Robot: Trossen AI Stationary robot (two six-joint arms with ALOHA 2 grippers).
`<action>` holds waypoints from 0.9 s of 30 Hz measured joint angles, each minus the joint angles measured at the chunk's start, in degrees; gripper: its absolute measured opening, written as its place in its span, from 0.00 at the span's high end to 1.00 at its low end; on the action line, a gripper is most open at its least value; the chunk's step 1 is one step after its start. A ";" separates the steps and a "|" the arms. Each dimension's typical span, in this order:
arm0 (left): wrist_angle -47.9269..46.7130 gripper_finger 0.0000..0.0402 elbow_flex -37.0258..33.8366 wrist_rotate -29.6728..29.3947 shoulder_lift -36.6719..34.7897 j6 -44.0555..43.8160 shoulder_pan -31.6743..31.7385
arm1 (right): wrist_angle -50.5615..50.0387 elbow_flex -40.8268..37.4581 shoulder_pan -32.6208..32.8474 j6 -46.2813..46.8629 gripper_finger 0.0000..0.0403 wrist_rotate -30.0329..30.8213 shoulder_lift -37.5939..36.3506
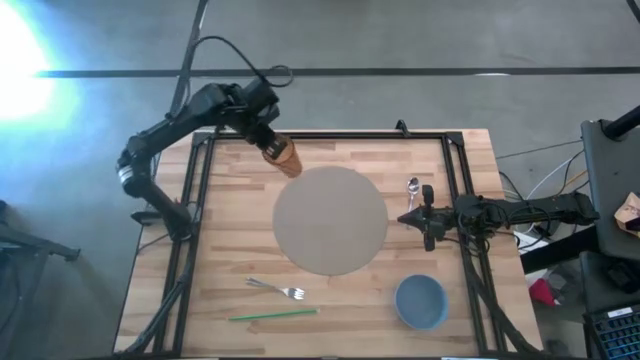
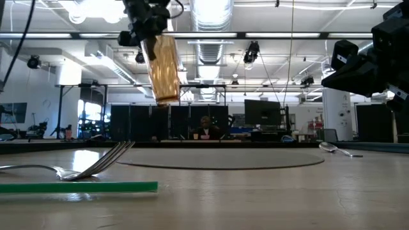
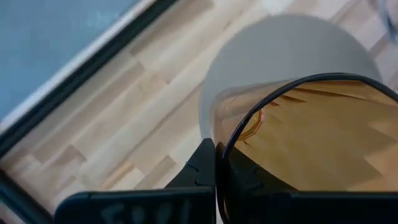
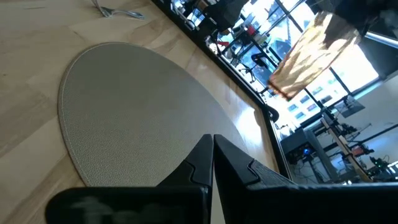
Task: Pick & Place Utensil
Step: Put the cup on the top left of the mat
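An amber ribbed glass [image 1: 283, 156] hangs in the air over the table's far left part, just off the far-left edge of the round grey placemat [image 1: 330, 219]. My left gripper [image 1: 265, 135] is shut on it. In the low view the glass [image 2: 163, 67] hangs well above the tabletop. A fork [image 1: 278, 290] and a green stick [image 1: 272, 314] lie near the front edge. A spoon [image 1: 413, 186] lies by the right rail. My right gripper [image 1: 405, 218] waits shut at the placemat's right side, well above the table. My left gripper holds the glass by its rim [image 3: 222, 152], one finger [image 3: 200, 167] outside the wall and the other inside the glass. The fingers come from above, slanting down toward the placemat. The glass hangs below them, lifted clear of the table and slightly tilted.
A blue bowl [image 1: 420, 301] stands near the front right. Black rails [image 1: 200, 190] run along the table's left, far and right sides. The placemat's top lies bare.
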 joint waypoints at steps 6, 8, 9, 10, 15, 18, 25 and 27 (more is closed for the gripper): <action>-1.15 0.99 -0.80 4.38 3.93 2.03 -0.13 | 0.00 0.00 -0.02 0.02 0.98 0.00 0.02; -1.03 0.99 -1.07 4.12 4.59 2.01 -0.09 | 0.00 0.00 -0.02 0.04 0.98 -0.02 0.01; -1.06 0.99 -1.25 4.06 4.86 2.00 -0.09 | 0.00 0.00 -0.02 0.09 0.98 0.00 0.01; -1.08 0.99 -1.38 3.91 5.11 1.97 -0.14 | 0.00 0.00 -0.01 0.03 0.98 0.00 0.02; -0.93 0.99 -1.46 2.42 6.07 2.00 -1.73 | 0.00 0.00 0.00 -0.03 0.98 0.00 0.02; -0.42 0.99 -1.57 1.62 6.53 2.23 -2.92 | 0.00 0.00 -0.01 0.00 0.98 -0.01 0.02; 4.65 0.99 -7.72 1.94 6.70 3.33 -4.79 | 0.00 0.00 -0.01 0.06 0.98 -0.01 0.01; 5.08 0.99 -9.53 1.83 6.68 3.33 -4.87 | 0.00 0.00 0.00 -0.01 0.98 0.00 0.01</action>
